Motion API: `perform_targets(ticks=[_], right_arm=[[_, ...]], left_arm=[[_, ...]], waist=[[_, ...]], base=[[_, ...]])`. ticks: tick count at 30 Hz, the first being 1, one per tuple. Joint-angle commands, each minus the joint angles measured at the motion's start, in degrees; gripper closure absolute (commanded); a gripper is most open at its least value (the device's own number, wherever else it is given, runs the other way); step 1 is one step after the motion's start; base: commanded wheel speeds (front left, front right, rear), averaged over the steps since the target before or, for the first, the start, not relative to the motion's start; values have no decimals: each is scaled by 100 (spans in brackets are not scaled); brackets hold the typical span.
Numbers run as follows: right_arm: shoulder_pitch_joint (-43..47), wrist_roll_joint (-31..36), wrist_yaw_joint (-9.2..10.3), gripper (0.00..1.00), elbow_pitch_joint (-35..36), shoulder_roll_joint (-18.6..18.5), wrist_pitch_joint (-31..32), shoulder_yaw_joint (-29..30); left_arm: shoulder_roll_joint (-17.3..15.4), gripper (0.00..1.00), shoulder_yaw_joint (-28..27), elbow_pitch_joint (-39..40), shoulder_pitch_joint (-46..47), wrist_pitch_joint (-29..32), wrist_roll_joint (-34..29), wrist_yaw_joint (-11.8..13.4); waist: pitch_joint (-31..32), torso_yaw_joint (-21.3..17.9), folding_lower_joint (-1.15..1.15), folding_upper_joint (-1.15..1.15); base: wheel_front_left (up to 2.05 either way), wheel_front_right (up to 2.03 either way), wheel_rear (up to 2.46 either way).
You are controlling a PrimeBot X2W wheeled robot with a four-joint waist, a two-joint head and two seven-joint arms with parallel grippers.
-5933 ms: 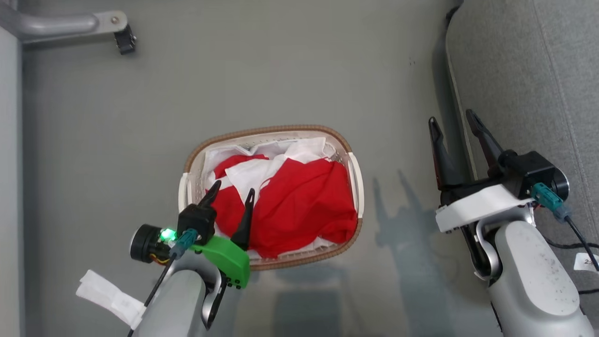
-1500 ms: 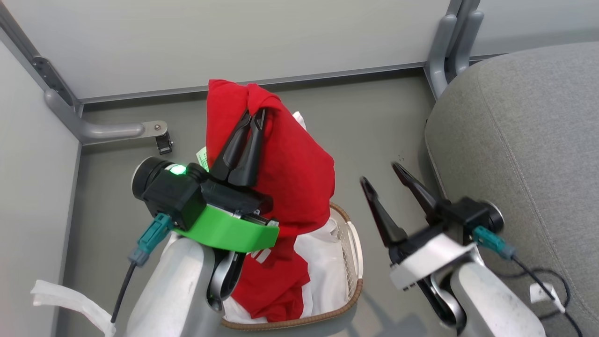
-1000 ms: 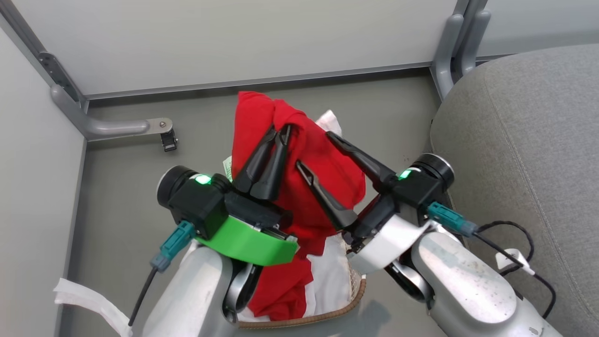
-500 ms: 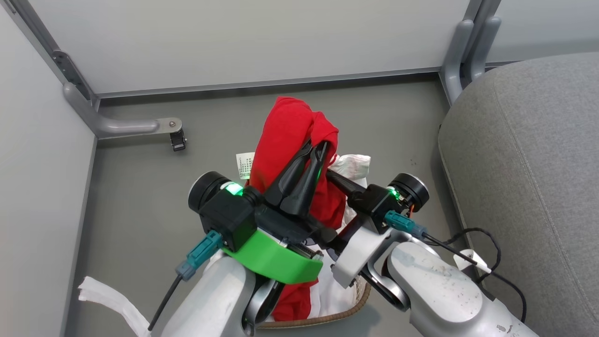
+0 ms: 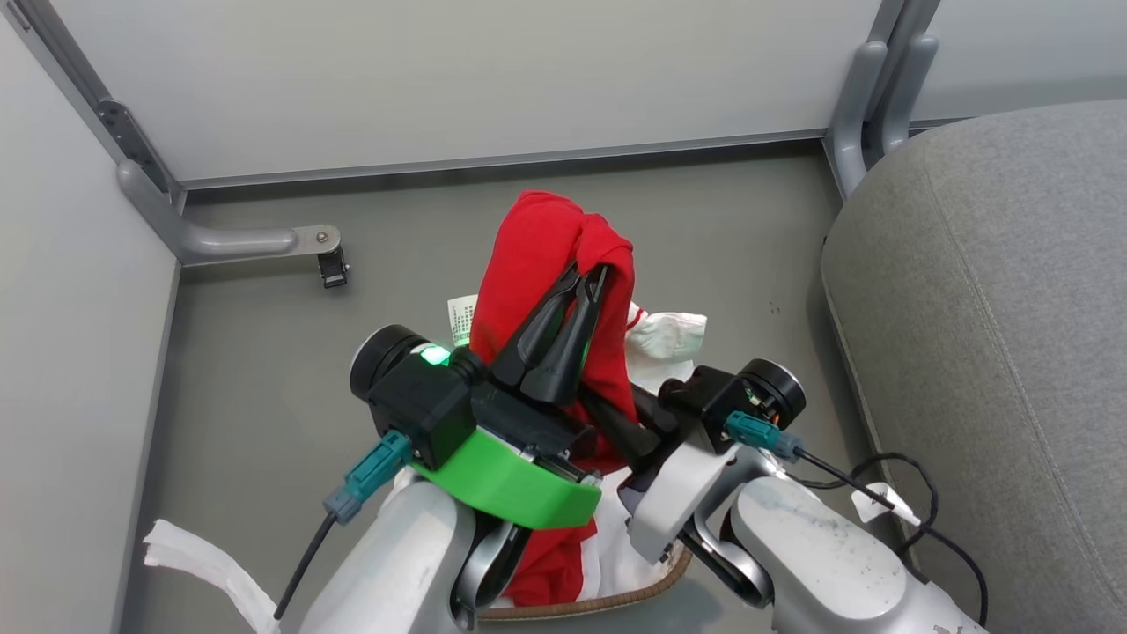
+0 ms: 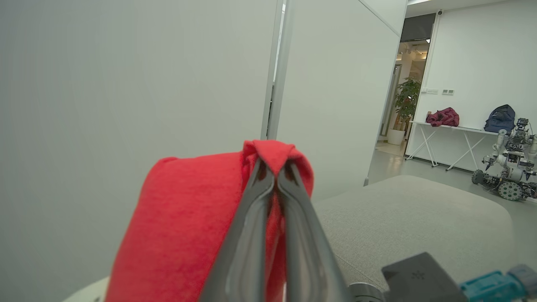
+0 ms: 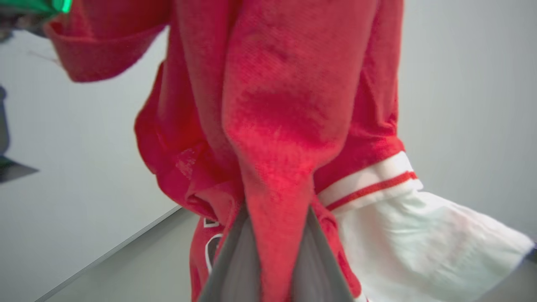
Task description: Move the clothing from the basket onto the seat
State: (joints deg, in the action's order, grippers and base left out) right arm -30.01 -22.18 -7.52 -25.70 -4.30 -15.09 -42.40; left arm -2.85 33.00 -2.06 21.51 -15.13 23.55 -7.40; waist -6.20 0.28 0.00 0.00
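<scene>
Grey floor (image 5: 246, 370); clothing (image 5: 537, 255) aloft in left gripper (image 5: 588, 273) and right gripper (image 7: 277, 216)

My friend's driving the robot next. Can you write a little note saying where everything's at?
Left tool: shut on the top of a red garment, held up above the basket.
Right tool: looks shut on a lower fold of the same garment.
Seat: at the robot's right, no clothing on the part in view.
Done: garment lifted, tail hanging into the basket.
Left: carry it to the seat, release, then check the basket for more.
</scene>
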Motion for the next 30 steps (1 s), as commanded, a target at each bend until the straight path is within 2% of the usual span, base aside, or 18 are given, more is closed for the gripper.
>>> perform_targets(ticks=[1, 4, 5, 7, 8, 16, 30], right_arm=[[55, -17, 6, 100, 60, -41, -11, 56], [119, -23, 6, 100, 100, -77, -11, 95], [139, -34, 6, 100, 101, -89, -11, 110], [154, -60, 6, 100, 132, -90, -12, 176], [165, -53, 6, 100, 161, -87, -12, 226], [363, 72, 6, 100, 462, -88, -12, 680], [641, 157, 6, 100, 670, -84, -12, 1259]], left_arm=[[-12, 100, -49, -22, -86, -3, -91, -11], [-13, 100, -83, -82, -111, -2, -147, -11], [-12, 93, -89, -105, -120, -2, -156, -11], [-13, 44, -85, -177, -116, -2, -207, -11], [-12, 0, -84, -220, -119, -2, -229, -11], [-15, 0, -78, -667, -138, -1, -600, -11], [-123, 0, -48, -1074, -143, 0, -872, -11]], waist=[[-9, -26, 0, 0], [-29, -63, 0, 0], [-33, -75, 0, 0], [-42, -100, 0, 0], [-47, -119, 0, 0], [-205, -601, 0, 0], [-349, -2272, 0, 0]], base=[[0, 0, 0], [0, 0, 0], [0, 0, 0], [0, 0, 0], [0, 0, 0], [0, 0, 0], [0, 0, 0]])
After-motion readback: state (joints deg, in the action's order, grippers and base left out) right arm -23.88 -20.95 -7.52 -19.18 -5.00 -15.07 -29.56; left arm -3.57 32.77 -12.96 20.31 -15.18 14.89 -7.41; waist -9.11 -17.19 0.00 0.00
